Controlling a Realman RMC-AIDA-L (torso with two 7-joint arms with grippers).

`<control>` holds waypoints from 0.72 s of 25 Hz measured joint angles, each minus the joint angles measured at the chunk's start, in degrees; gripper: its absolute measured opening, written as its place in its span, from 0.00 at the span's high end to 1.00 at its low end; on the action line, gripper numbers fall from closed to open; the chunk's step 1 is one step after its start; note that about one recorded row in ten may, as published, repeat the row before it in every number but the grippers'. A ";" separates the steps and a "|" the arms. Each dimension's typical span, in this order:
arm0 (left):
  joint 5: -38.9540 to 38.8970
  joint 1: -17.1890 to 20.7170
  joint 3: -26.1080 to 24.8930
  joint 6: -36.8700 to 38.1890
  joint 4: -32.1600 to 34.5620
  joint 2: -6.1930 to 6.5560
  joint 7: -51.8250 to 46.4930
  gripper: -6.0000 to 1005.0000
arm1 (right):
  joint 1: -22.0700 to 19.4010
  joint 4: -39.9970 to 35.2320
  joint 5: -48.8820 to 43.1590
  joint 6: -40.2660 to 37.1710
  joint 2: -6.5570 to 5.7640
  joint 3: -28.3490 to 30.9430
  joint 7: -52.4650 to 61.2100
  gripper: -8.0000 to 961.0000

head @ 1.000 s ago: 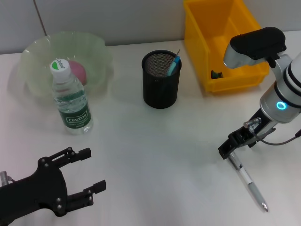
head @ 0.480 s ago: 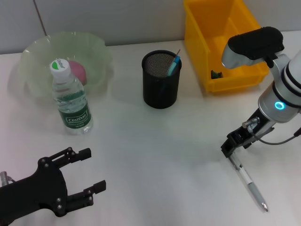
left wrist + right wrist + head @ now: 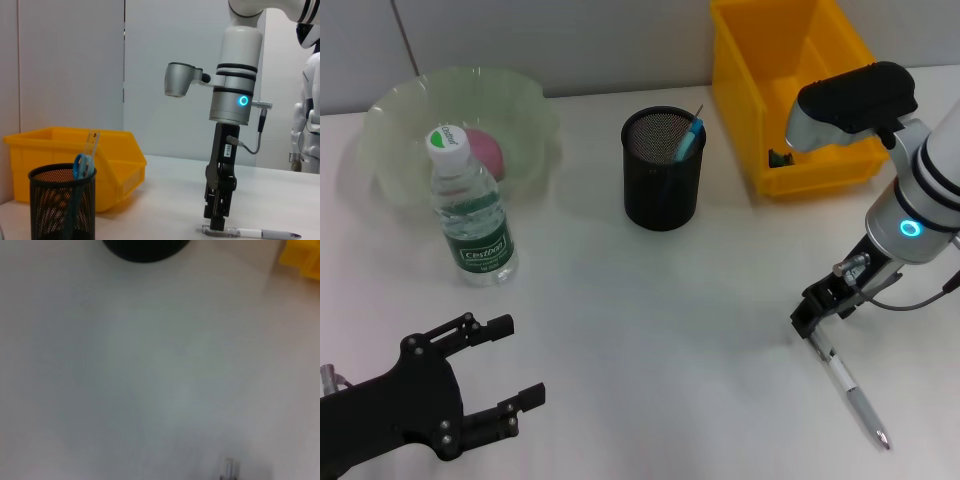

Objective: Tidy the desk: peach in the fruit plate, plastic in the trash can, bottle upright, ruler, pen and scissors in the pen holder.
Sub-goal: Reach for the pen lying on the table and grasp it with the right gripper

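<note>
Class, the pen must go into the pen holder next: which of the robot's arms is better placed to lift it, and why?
The right. Its hand is down at the pen's blunt end on the desk. The left hand sits open at the near left, far from the pen. The pen holder stands nearer the right arm too.

My right hand (image 3: 806, 322) covers the pen's (image 3: 848, 385) upper end, so whether it grips is unclear. The bottle (image 3: 470, 210) hides part of the peach (image 3: 486, 152). The right wrist view is blurred, cutting off the pen holder (image 3: 146, 249).
</note>
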 joint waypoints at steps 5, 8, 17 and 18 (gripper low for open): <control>0.00 0.00 0.00 0.04 0.00 0.00 0.00 0.22 | 1.01 1.64 -0.24 0.63 0.00 -0.35 0.00 0.40; -0.05 0.00 0.00 0.13 0.00 0.00 0.00 0.22 | 1.26 2.16 -0.26 0.91 0.00 -0.41 0.00 0.40; 0.00 -0.11 0.00 0.18 -0.27 0.00 0.57 0.22 | 1.84 3.07 -0.26 1.27 0.00 -0.51 0.00 0.40; 0.00 -0.11 0.00 0.18 -0.27 0.00 0.57 0.22 | 1.84 3.12 -0.26 1.44 0.00 -0.51 0.00 0.40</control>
